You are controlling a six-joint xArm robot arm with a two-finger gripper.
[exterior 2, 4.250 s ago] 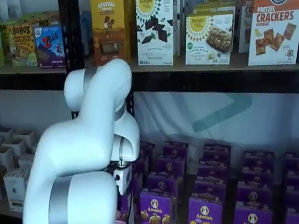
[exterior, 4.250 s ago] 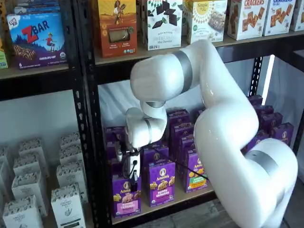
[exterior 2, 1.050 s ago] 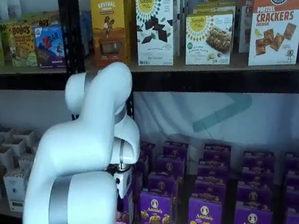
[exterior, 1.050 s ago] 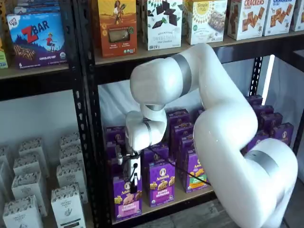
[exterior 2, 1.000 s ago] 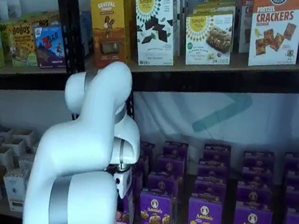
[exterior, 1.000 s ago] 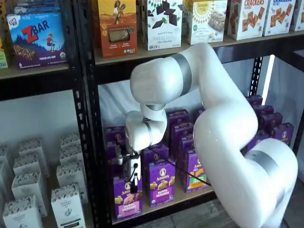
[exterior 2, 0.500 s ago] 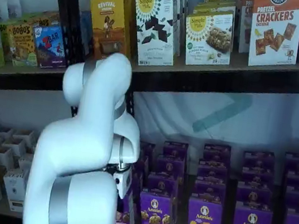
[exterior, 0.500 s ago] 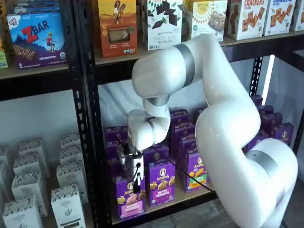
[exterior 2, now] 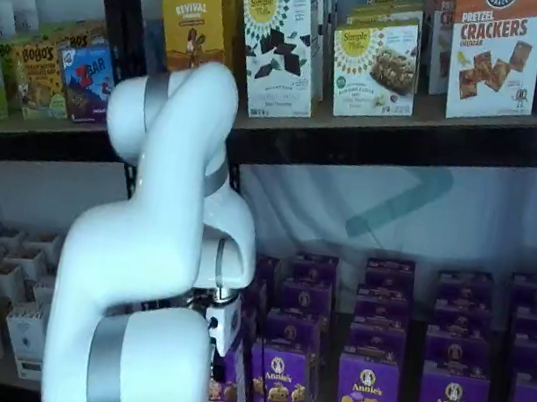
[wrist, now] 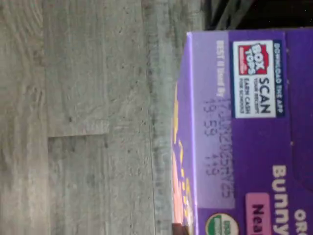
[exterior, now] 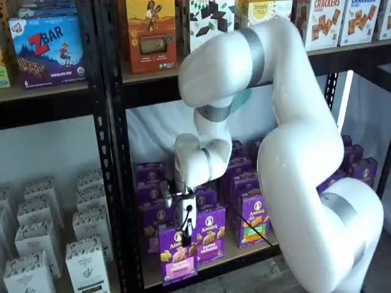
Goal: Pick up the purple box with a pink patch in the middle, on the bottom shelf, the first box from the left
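Note:
The purple box (exterior: pixel 178 257) with a pink patch low on its front hangs at the front edge of the bottom shelf (exterior: pixel 241 253), out ahead of its row. My gripper (exterior: pixel 184 234) comes down on its top from above and is shut on the purple box. In a shelf view the purple box (exterior 2: pixel 225 397) shows only as a sliver beside the white arm, under the gripper's white body (exterior 2: pixel 223 322). The wrist view shows the purple box's top (wrist: pixel 249 147) close up, with grey floor planks (wrist: pixel 88 122) beside it.
More purple boxes (exterior: pixel 211 235) fill the bottom shelf to the right and behind. A black perforated upright (exterior: pixel 116 183) stands just left of the held box. White boxes (exterior: pixel 85 262) sit in the left bay. The upper board (exterior: pixel 153 73) carries orange and white boxes.
The held purple box has come forward and to the right, out of its row. The arm's elbow has risen toward the upper shelf.

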